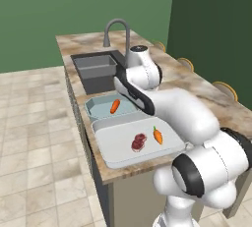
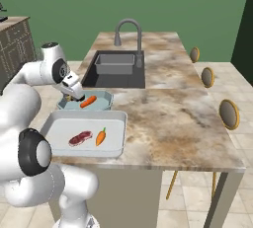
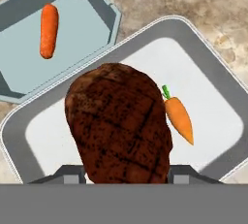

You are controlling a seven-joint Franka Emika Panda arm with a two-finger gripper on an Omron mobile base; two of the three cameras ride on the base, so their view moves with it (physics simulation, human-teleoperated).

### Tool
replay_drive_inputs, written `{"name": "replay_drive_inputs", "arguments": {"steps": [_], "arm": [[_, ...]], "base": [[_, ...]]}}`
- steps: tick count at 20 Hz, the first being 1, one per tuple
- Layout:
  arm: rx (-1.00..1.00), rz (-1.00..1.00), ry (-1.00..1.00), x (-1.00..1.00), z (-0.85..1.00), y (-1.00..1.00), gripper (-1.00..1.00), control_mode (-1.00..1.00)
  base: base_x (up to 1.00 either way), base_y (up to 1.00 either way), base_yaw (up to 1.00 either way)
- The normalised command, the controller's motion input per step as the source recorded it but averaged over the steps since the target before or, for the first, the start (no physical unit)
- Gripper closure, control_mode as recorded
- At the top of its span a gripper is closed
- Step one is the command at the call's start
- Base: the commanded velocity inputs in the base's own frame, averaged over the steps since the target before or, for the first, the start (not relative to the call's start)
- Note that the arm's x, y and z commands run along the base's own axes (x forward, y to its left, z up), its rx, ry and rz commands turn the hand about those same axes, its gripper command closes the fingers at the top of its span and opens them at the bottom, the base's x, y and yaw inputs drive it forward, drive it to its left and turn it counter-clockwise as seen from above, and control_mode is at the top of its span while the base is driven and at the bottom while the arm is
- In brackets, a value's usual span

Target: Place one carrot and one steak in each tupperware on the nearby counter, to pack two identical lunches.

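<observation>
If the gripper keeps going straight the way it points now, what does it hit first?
Probably the large rectangular tupperware: the gripper, shut on a steak, points into it, beside its carrot. Depth is unclear; the octagonal tupperware lies off-line.

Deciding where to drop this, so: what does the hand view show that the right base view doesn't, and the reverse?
Hand view: a steak gripped in the tool. Right base view: a second steak lying in the rectangular tupperware, plus sink and faucet. Both: the leafy carrot in that tupperware, the plain carrot in the octagonal tupperware.
</observation>
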Motion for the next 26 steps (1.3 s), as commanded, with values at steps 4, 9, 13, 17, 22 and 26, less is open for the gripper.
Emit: {"name": "replay_drive_inputs", "arguments": {"steps": [4, 9, 13, 17, 22, 26], "arm": [[-0.03, 0.0, -0.17, 0.96, -0.42, 0.02, 1.0, -1.0], [0.02, 0.0, -0.07, 1.0, -0.24, 0.11, 1.0, -1.0], [0.0, 0.0, 0.14, 0.71, -0.12, 0.01, 1.0, -1.0], [0.0, 0.0, 0.18, 0.56, -0.43, 0.0, 1.0, -1.0], [0.0, 0.0, 0.19, 0.68, -0.8, 0.0, 1.0, -1.0], [-0.01, -0.09, 0.01, 1.0, -0.33, 0.0, 1.0, -1.0]], "base": [[0.0, 0.0, 0.0], [0.0, 0.0, 0.0], [0.0, 0.0, 0.0], [0.0, 0.0, 0.0], [0.0, 0.0, 0.0], [0.0, 0.0, 0.0]]}}
